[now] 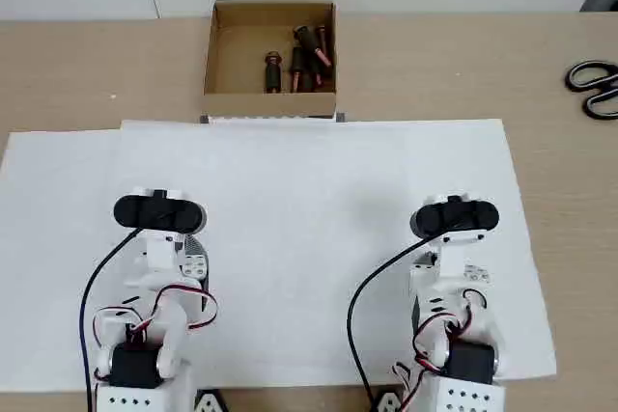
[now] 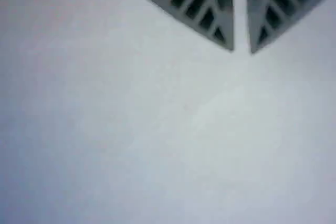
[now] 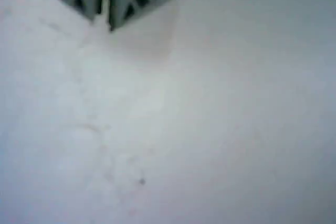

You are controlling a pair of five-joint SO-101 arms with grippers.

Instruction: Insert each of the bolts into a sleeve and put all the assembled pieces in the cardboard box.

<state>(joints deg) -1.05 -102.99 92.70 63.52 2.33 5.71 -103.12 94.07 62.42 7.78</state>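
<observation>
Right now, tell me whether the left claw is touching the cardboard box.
Apart. The left wrist view shows the left claw over white paper with no box near it; the high view shows the cardboard box off the paper's far edge.

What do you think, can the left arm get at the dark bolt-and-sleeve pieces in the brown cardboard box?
Probably yes: the brown cardboard box is open-topped, only flat white paper lies between, and the left end effector holds nothing. Its reach that far is uncertain.

We can read no text, labels, numbers or signs here: none on the box (image 1: 220, 55), the sheet (image 1: 319, 180) or the table (image 1: 97, 65).
</observation>
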